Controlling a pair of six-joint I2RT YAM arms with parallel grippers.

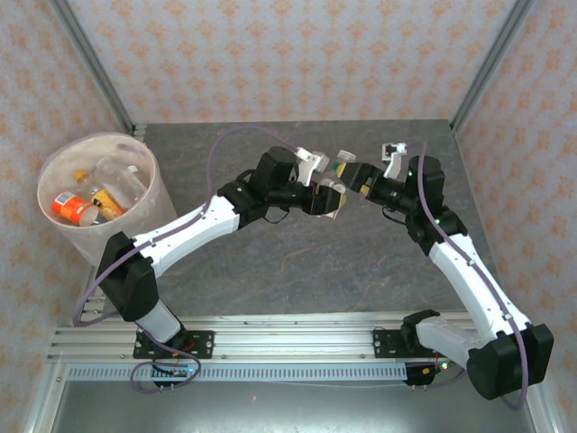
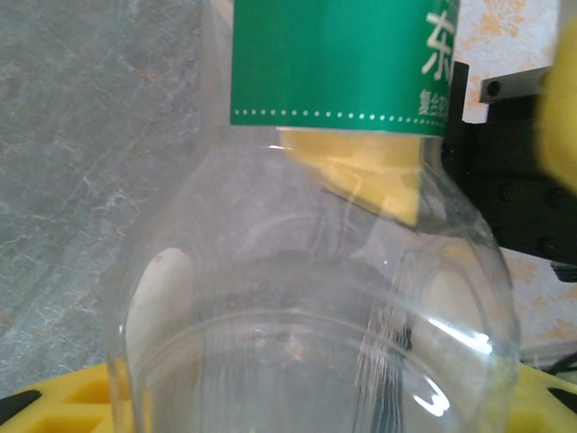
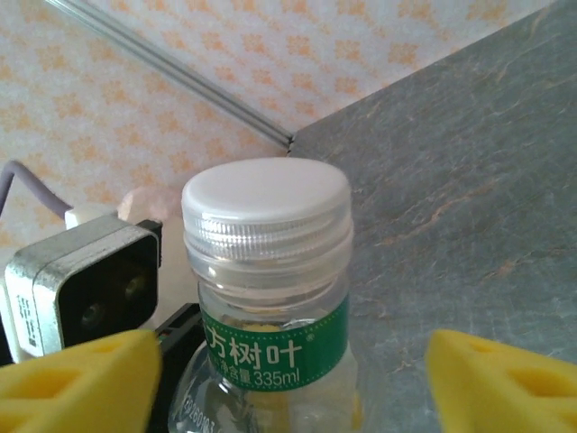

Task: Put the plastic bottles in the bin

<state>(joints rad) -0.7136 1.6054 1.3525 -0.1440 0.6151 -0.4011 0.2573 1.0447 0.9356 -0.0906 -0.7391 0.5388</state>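
Handover: L gripper (image 1: pixel 326 197) clamped on bottle (image 3: pixel 266 271); R gripper (image 1: pixel 353 173) wide, clear.
Axis roughly across L fingers (image 2: pixel 63 401); bin (image 1: pixel 149 212) left, L nearer.

On the green label (image 3: pixel 275 347) of the bottle (image 3: pixel 266 225), the white print "方树叶 335ml" is read in the right wrist view. In the left wrist view a large white "东" is seen on the green label (image 2: pixel 334 63), cut at the edge; the smaller characters beneath cannot be made out.
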